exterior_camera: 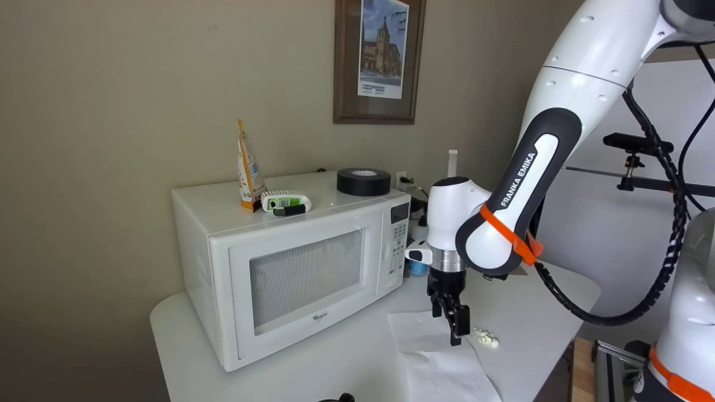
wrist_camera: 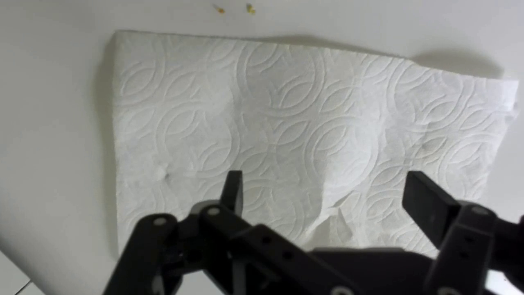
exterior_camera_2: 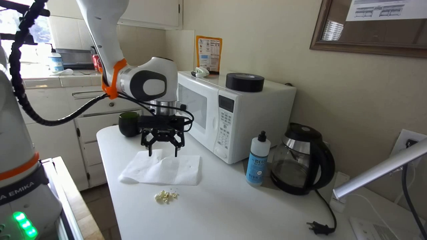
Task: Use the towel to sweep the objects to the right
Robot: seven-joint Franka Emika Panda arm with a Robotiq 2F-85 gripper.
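1. Towel (exterior_camera_2: 181, 173) lies rumpled on the worktop (exterior_camera_2: 206, 213), below my pincer (exterior_camera_2: 163, 155). White, embossed with rings and leaf shapes in wrist view.
2. My pincer points down, spread wide, fingers (wrist_camera: 428, 205) well apart. The tips hang a little way over the towel.
3. Wrist view: raised crease in the towel, between my fingers as seen from there.
4. Crumbs (exterior_camera_2: 164, 196): small pale-yellow heap on the worktop, near the towel's edge, apart from it. Two stray bits (wrist_camera: 251, 9) sit past the towel's top edge in wrist view.
5. Microwave (exterior_camera: 307, 285): white, door closed, stands on the worktop near the towel, in both exterior views.
6. On top of it: black tape roll (exterior_camera: 363, 183), lying flat; brush (exterior_camera: 286, 202) just beside an upright bag (exterior_camera: 249, 173) with orange trim.
7. Soap bottle (exterior_camera_2: 257, 163): upright, blue label, beside the microwave. Kettle (exterior_camera_2: 295, 166) just beside the bottle, glass body, black lid and handle.
8. Plug (exterior_camera_2: 322, 229) lies on the worktop, cord running to the kettle.
9. Cup (exterior_camera_2: 129, 124): dark green, beyond the towel in an exterior view.
10. Framed picture (exterior_camera: 380, 61) hangs on the wall (exterior_camera: 251, 72).
11. My arm (exterior_camera: 525, 167): white, orange strap (exterior_camera: 505, 234) around it.
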